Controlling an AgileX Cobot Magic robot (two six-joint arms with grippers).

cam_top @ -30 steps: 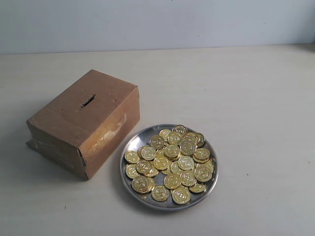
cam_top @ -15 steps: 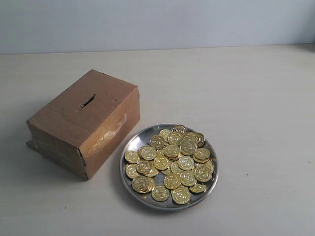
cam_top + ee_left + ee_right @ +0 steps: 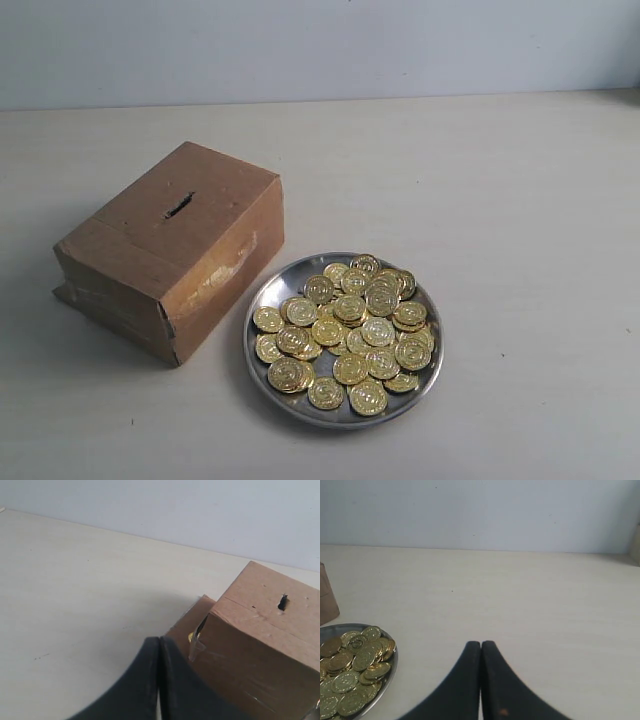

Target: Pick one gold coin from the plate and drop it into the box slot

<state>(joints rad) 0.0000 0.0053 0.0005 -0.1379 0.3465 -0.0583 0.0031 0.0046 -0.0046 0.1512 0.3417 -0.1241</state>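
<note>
Gold coins lie piled on the plate, just beside the box, with the box slot on top. The left gripper and right gripper are pinched tight, empty.

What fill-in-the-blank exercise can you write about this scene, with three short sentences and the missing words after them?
1. The slot is cut in the ____ face of the cardboard box.
2. In the exterior view, the plate of gold coins stands to the ____ of the box.
3. The left tool and the right tool are both ____, holding nothing.

Missing words: top; right; shut.
</note>
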